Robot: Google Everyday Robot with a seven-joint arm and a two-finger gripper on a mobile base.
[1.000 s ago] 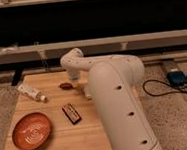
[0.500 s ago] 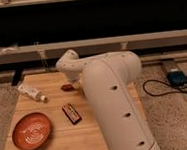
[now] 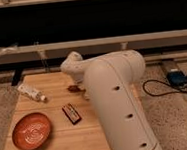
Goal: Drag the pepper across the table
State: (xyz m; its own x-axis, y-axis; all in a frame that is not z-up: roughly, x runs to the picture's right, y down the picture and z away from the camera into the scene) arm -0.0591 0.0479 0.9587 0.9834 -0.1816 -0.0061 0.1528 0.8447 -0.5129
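Observation:
The pepper [image 3: 74, 88] is a small dark red-brown chilli lying on the light wooden table [image 3: 58, 138], near its middle toward the far side. My white arm reaches over the table from the right. Its wrist bends down over the pepper, and the gripper [image 3: 82, 92] sits right beside the pepper's right end, mostly hidden behind the arm. I cannot tell if it touches the pepper.
An orange-red round bowl [image 3: 31, 131] sits at the front left. A dark rectangular bar [image 3: 71, 113] lies in front of the pepper. A white bottle [image 3: 31, 93] lies at the left. A blue box [image 3: 176, 77] and black cables lie on the floor to the right.
The arm and its wrist have moved slightly right. The pepper has moved slightly right. The bar, bowl and bottle stay about where they were.

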